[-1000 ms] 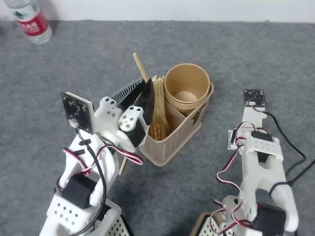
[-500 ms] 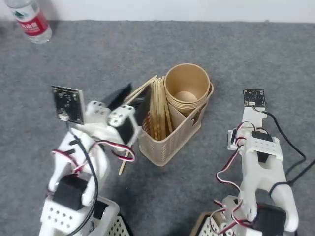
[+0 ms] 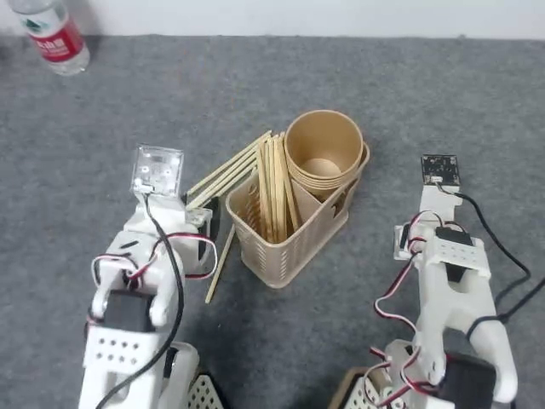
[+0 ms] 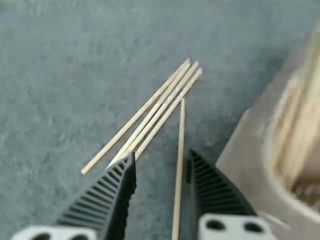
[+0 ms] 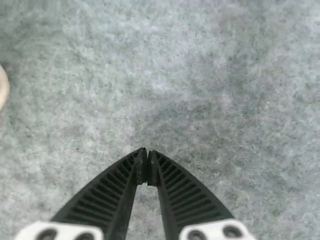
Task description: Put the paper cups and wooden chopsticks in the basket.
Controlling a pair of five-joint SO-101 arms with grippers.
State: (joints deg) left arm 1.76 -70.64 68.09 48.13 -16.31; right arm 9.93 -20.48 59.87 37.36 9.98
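In the middle of the grey table [image 3: 426,85], a tan basket [image 3: 294,247]. Inside its far right part, a stack of paper cups [image 3: 324,145], open end up. Hard to count them, with just thin rims peeking out under the top one. Inside the left part, a bunch of wooden chopsticks [image 3: 274,192], standing and leaning, low ends hidden by the basket wall.

Outside the basket, on the table to its left, four loose chopsticks [image 3: 223,173] side by side, slanting toward the far left rim. Cannot tell if their far tips touch the basket. Nearer, one single chopstick [image 3: 221,262] lying just beside the basket's left wall.

For the left jaws: spread apart, pinching nothing, over the table just left of the basket. Between them in the left wrist view, the single chopstick [image 4: 179,165], its near end cut off. Past the tips, the four loose chopsticks [image 4: 150,117]. To one side, the basket [image 4: 250,160], blurry and cut off. From above, tucked out of sight under the left arm [image 3: 145,256].

For the right jaws: pressed together, holding nothing, over bare table [image 5: 200,75], right of the basket and well apart from it. From above, hidden under the right arm [image 3: 447,264].

In the far left corner, a water bottle [image 3: 53,34], top cut off.
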